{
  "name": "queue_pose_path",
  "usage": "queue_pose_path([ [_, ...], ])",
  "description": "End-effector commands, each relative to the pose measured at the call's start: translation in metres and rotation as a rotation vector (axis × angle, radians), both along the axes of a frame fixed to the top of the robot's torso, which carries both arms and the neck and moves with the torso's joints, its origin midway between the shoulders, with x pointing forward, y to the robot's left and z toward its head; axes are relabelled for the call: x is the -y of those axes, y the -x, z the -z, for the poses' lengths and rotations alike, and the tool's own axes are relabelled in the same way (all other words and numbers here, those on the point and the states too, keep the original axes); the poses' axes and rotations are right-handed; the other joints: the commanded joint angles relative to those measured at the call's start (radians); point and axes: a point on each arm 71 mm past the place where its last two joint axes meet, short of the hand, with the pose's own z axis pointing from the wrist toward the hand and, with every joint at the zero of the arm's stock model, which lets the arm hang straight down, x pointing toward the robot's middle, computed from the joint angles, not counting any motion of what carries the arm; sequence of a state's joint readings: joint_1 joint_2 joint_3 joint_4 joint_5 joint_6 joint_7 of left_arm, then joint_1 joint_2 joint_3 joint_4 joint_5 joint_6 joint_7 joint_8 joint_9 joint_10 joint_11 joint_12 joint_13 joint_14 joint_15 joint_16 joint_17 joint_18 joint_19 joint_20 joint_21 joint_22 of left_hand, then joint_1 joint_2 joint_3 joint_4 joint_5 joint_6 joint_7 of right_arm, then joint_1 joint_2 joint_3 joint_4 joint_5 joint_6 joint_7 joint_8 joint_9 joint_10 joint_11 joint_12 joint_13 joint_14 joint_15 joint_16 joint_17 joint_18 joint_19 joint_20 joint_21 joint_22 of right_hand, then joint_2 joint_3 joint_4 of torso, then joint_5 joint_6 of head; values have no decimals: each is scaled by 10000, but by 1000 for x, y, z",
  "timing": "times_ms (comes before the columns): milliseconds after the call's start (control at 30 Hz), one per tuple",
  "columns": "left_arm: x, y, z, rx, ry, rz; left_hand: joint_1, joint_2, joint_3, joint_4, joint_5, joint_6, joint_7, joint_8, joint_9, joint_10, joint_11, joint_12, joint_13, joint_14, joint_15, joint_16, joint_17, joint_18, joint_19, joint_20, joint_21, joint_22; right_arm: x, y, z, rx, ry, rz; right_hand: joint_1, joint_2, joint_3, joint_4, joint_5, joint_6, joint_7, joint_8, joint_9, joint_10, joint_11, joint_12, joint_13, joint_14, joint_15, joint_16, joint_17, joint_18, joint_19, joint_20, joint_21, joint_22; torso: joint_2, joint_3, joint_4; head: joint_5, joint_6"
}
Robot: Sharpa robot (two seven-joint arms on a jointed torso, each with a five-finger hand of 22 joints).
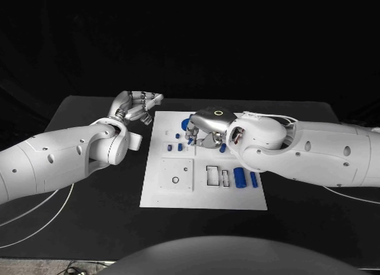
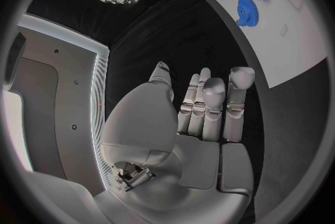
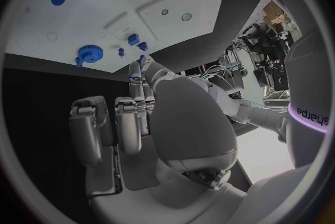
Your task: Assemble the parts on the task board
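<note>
- Task board (image 1: 202, 195) sits mid-surface; several blue parts (image 1: 239, 176) lie loose, so assembly looks barely begun
- Right hand (image 1: 208, 135) pinches a small blue part over the board
- Left hand (image 1: 136, 107), fingers apart, holds nothing

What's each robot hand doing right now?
Left robot hand: open, holds nothing, off the board.
Right robot hand: over the board; a blue part at its fingertips, grip cannot be told.
</note>
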State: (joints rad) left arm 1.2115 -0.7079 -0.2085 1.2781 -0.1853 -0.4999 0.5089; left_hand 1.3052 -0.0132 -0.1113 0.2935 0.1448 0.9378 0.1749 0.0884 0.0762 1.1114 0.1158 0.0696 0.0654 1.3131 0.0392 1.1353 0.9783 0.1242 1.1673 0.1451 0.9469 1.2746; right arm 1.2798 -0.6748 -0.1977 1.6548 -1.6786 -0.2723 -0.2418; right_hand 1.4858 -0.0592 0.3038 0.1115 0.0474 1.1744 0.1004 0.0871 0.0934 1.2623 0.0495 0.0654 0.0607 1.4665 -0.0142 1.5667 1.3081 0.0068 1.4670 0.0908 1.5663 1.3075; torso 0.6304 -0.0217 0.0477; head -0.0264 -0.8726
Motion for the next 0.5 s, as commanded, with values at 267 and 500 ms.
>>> queue_pose_path([
  [267, 2, 0, 0, 4, 99, 186, 2, 110, -67, -18, 53, -40, -65, 41, 8, 25, -65, 11, 12, -107, 1, -30, -16, 74, -86, 24, -47, -15, -12, 12, 16, -32, 1339, -884, 50, 115, 56, -60, 66, -25, 77, -42, 0, -77, 73, -62, -14, 1043, 62, 41, 2627, -68, 1038, 73, 45, 2633, 6, 4, -33, 72, 0],
  [500, 2, 0, -1, 14, 86, 196, 2, 110, -67, -18, 53, -40, -65, 41, 8, 25, -65, 11, 12, -107, 1, -30, -16, 74, -86, 24, -47, -15, -16, 16, 27, -338, 1656, -1093, 48, 115, 59, -61, 66, -34, 80, -50, -1, -91, 75, -64, -14, 1043, 63, 41, 2627, -68, 1038, 76, 45, 2633, 1, 5, -22, 43, 0],
])
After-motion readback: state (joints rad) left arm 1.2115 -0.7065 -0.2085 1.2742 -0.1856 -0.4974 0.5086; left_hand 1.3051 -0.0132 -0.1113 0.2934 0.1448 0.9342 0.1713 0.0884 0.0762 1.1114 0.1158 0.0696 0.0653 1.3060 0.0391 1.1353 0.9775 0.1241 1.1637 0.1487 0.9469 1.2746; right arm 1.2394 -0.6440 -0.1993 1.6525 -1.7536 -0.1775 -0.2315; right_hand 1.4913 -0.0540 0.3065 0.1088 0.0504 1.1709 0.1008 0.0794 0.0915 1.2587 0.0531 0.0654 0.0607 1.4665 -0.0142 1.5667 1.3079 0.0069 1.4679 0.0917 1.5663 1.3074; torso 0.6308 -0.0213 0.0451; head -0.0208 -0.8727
